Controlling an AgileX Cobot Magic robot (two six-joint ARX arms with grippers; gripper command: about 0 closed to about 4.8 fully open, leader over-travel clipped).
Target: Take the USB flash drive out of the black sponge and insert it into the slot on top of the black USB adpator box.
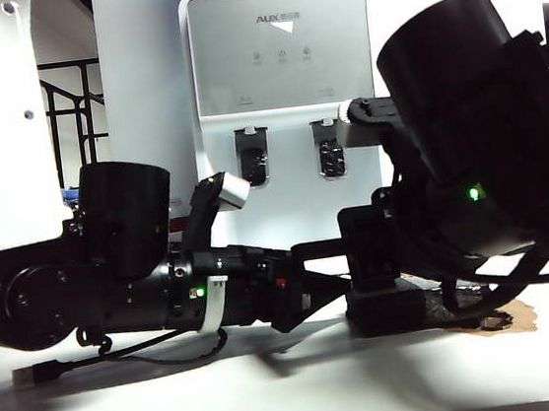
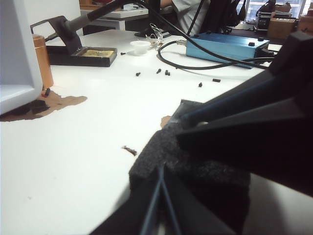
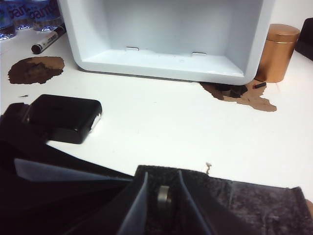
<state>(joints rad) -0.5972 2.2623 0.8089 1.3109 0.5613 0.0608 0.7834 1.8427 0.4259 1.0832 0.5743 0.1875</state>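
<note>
The black sponge (image 2: 195,169) lies on the white table, and my left gripper (image 2: 171,144) is shut on it, one finger on each side. Standing in the top of the black sponge (image 3: 230,205) is the USB flash drive (image 3: 164,198), a small silver stick. My right gripper (image 3: 163,176) comes in from the side with a finger close on each side of the drive; I cannot tell whether they touch it. The black box (image 3: 63,117) seen beyond the sponge is the camera on my left gripper. The slot of the black USB adpator box does not show. In the exterior view both grippers meet at the sponge (image 1: 386,310).
A white water dispenser (image 1: 283,66) stands behind, its base (image 3: 166,63) just past the sponge. A copper tin (image 3: 277,53), brown stains (image 3: 35,68) and a marker (image 3: 46,41) lie nearby. A soldering stand (image 2: 83,51), blue box (image 2: 230,41) and black scraps (image 2: 166,72) sit farther off. A USB plug (image 1: 36,374) lies front left.
</note>
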